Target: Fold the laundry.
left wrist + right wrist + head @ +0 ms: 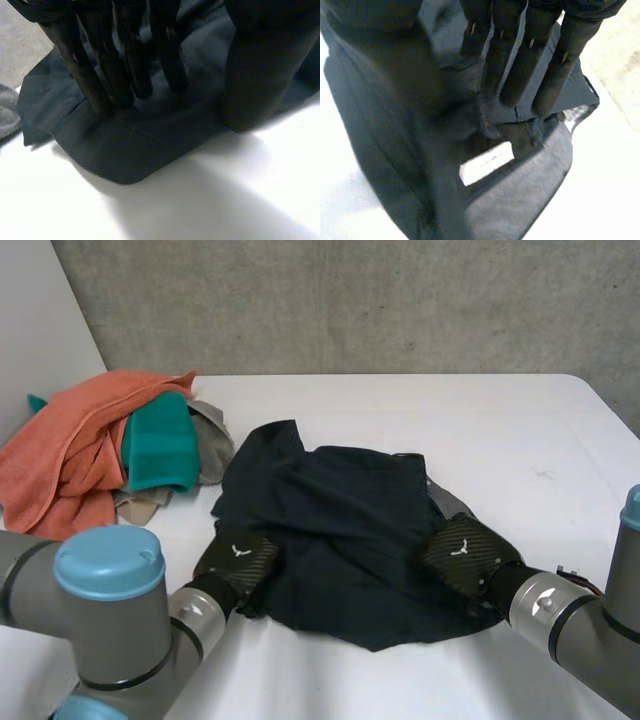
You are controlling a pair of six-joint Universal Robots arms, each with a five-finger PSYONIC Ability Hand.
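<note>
Your left hand (236, 558): fingers straight, thumb apart, pressing the near-left edge of the dark navy garment (340, 520), mid-table. Your right hand (465, 555): fingers mostly closed, gripping its right edge, by a white label (486, 163).

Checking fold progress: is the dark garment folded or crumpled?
Crumpled: the garment lies wrinkled, edges uneven, label exposed; the left hand rests on its left side and the right hand grips its right.

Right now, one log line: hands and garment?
left hand open on navy garment, left edge | right hand gripping right edge | garment crumpled | orange towel, teal towel heaped beside
</note>
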